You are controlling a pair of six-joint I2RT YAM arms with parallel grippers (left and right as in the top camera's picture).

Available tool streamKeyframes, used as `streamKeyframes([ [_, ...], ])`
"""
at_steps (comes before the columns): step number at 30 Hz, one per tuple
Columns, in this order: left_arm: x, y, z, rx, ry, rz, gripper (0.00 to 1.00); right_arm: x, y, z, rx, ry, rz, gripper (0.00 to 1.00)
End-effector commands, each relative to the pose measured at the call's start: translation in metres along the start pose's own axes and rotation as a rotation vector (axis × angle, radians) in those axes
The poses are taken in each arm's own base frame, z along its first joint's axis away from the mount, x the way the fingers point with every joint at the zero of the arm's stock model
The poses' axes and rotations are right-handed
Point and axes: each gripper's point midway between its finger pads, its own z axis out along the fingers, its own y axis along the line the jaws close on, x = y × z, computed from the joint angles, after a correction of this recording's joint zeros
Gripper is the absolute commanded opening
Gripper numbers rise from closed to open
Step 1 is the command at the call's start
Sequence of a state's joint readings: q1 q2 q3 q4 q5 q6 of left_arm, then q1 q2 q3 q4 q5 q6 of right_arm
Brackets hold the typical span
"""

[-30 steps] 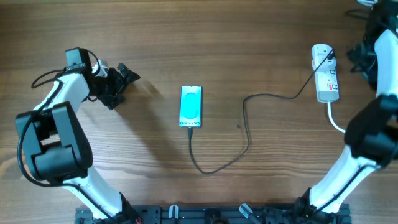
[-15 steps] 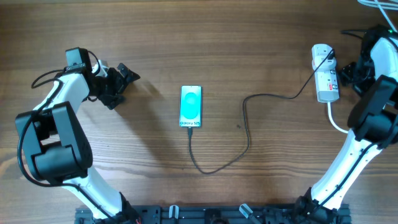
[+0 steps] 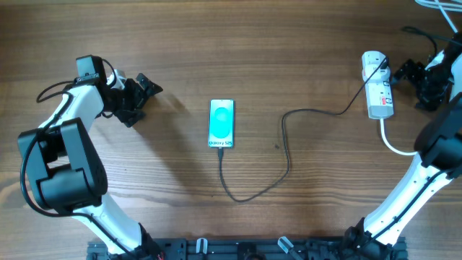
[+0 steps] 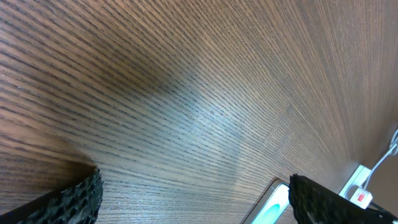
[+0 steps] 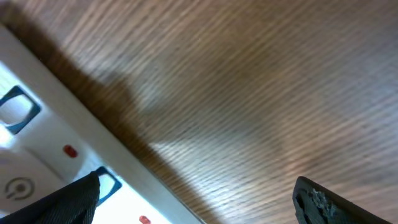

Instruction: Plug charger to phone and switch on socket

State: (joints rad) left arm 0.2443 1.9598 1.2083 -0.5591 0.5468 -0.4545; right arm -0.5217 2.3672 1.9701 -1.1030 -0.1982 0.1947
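The phone lies at the table's middle, teal screen up, white text at its near end. The thin black charger cable runs from the phone's near end, loops right and goes up to the white socket at the far right. My right gripper is open, just right of the socket; one finger hangs over the socket's edge in the right wrist view. My left gripper is open and empty at the far left, well away from the phone, whose corner shows in the left wrist view.
A thicker white cable leaves the socket's near end toward the right arm's base. More cables lie at the far right corner. Bare wood tabletop lies around the phone.
My right gripper has moved down from the far right corner to beside the socket's right side. The left arm, phone and cable have not moved.
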Motion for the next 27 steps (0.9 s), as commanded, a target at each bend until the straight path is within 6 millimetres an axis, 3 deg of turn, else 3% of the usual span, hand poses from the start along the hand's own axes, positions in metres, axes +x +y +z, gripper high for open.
streamKeyframes([
  [1, 0.004, 0.026, 0.009, -0.083, 0.009, -0.036, 1.00, -0.011, 0.016, -0.023, -0.053, -0.067, -0.059, 1.00],
  [4, 0.004, 0.027, 0.009, -0.083, 0.009, -0.036, 1.00, -0.010, 0.015, -0.021, -0.048, -0.060, -0.054, 1.00],
  [8, 0.004, 0.027, 0.009, -0.083, 0.009, -0.036, 1.00, -0.008, -0.004, -0.019, 0.059, -0.057, 0.065, 1.00],
  [17, 0.004, 0.027, 0.009, -0.083, 0.009, -0.036, 1.00, 0.003, 0.015, -0.010, 0.065, -0.033, 0.040, 1.00],
  [20, 0.004, 0.027, 0.009, -0.083, 0.009, -0.036, 1.00, 0.008, -0.002, 0.004, 0.170, -0.041, 0.083, 1.00],
  [27, 0.004, 0.027, 0.009, -0.083, 0.009, -0.036, 1.00, 0.022, 0.002, 0.009, 0.135, 0.015, 0.085, 1.00],
])
